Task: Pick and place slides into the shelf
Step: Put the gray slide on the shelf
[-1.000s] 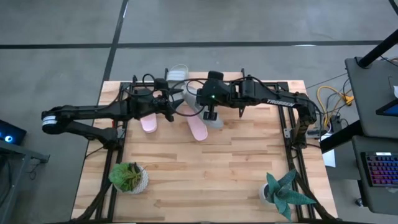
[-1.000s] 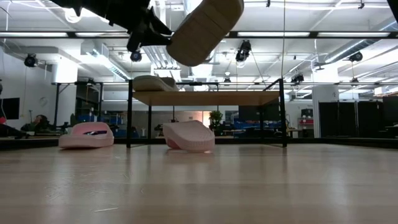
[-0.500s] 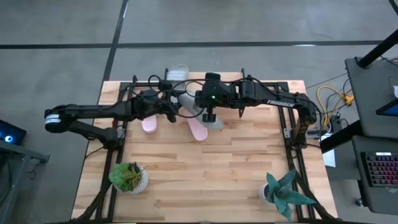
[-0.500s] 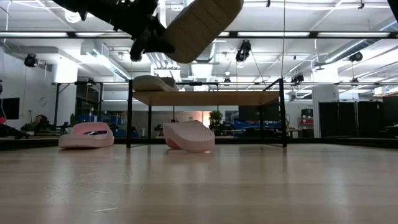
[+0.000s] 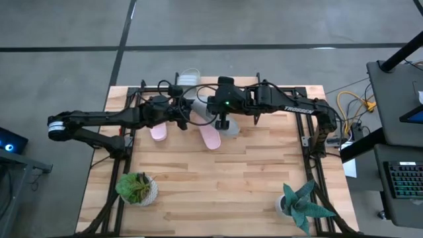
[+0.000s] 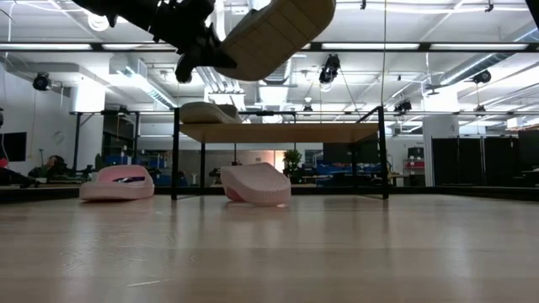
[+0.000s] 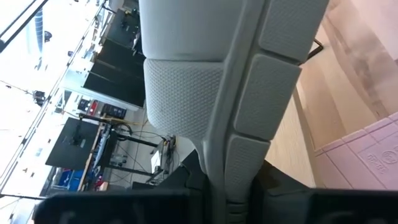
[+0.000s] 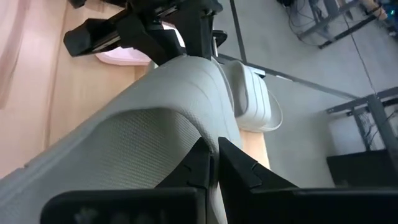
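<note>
A light grey open-toe slide (image 6: 274, 34) is held in the air above the wooden tabletop (image 5: 218, 178), over the low shelf with a light plank top and thin black frame (image 6: 282, 133). Both dark arms are stretched almost level toward each other. The right end effector (image 5: 223, 123) is clamped on this slide, and the left end effector (image 5: 181, 116) is closed on its other end. 1 more grey slide (image 6: 209, 112) lies on the shelf. 2 pink slides (image 6: 118, 183) rest on the tabletop.
</note>
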Controlling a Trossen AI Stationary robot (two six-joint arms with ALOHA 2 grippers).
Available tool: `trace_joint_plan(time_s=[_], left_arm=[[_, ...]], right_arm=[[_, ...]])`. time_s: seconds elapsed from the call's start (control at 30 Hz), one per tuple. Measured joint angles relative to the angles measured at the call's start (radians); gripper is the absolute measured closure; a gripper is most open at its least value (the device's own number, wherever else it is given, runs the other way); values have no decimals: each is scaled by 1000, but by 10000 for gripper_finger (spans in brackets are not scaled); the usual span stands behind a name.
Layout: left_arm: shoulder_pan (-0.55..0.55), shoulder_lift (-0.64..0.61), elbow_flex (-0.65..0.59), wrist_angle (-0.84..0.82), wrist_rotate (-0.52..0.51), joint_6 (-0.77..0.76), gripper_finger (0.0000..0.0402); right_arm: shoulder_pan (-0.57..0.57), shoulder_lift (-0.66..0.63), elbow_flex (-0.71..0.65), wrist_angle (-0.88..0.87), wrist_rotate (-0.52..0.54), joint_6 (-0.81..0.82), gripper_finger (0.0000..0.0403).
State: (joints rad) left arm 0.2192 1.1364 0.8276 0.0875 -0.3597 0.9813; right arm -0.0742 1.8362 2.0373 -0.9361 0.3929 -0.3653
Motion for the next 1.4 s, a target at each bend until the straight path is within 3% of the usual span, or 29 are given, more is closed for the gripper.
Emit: trace_joint_plan(time_s=[0.27, 0.6, 0.73, 0.87, 1.0, 1.4], left_arm=[[12, -26, -25, 8, 8, -3, 379], [13, -57, -33, 27, 45, 2, 380], [12, -59, -33, 30, 49, 2, 380], [12, -60, -32, 36, 91, -5, 380], [11, -60, -29, 51, 128, -6, 380], [8, -60, -31, 94, 159, -15, 380]], right_arm=[[42, -101, -1, -28, 39, -5, 354], [294, -231, -34, -122, 45, -14, 280], [426, -242, -89, -138, 149, -13, 254], [516, -248, -148, -134, 340, -35, 237], [539, -247, -208, -134, 460, -36, 222], [518, -246, -210, -70, 475, -54, 183]])
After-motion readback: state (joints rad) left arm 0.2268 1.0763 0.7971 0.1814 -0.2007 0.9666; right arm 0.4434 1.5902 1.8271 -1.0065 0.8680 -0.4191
